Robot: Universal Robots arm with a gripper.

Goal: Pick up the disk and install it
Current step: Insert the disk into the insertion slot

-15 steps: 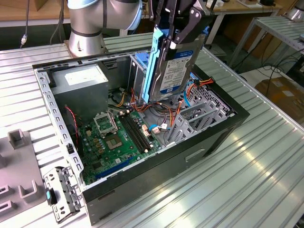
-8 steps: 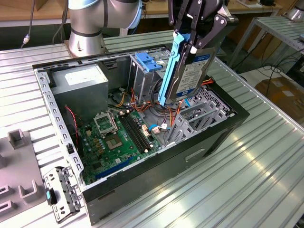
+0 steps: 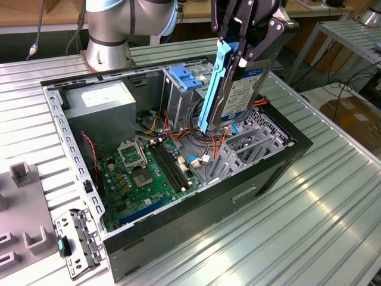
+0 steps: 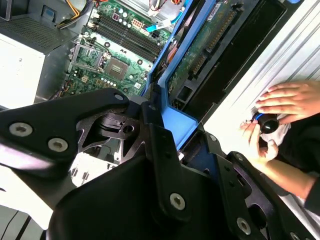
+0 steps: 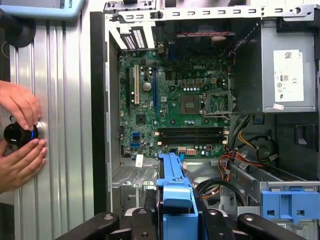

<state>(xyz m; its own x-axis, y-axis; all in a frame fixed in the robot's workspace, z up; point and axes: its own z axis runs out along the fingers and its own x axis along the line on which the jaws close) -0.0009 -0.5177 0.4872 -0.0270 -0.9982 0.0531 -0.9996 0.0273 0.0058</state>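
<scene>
The disk [image 3: 243, 89] is a black drive with a white-and-blue label and a blue carrier frame [image 3: 213, 89] along its edge. It hangs almost upright above the open computer case [image 3: 280, 164], over the drive bay [image 3: 253, 140] at the exterior view's right. My gripper [image 3: 239, 50] is shut on the disk's upper end. In the second wrist view the disk's green circuit side [image 4: 205, 45] and blue frame [image 4: 172, 120] run out from between my black fingers [image 4: 155, 145]. The first wrist view has the blue frame [image 5: 175, 195] above the motherboard [image 5: 175, 110].
Inside the case stand a grey power-supply box [image 3: 101, 104], a grey cage with a blue latch [image 3: 187, 77] and loose cables [image 3: 196, 140]. A person's hands [image 5: 20, 135] hold a small black knob [image 5: 17, 134] on the ribbed table beside the case. Grey fixtures [image 3: 24, 173] lie at the exterior view's left.
</scene>
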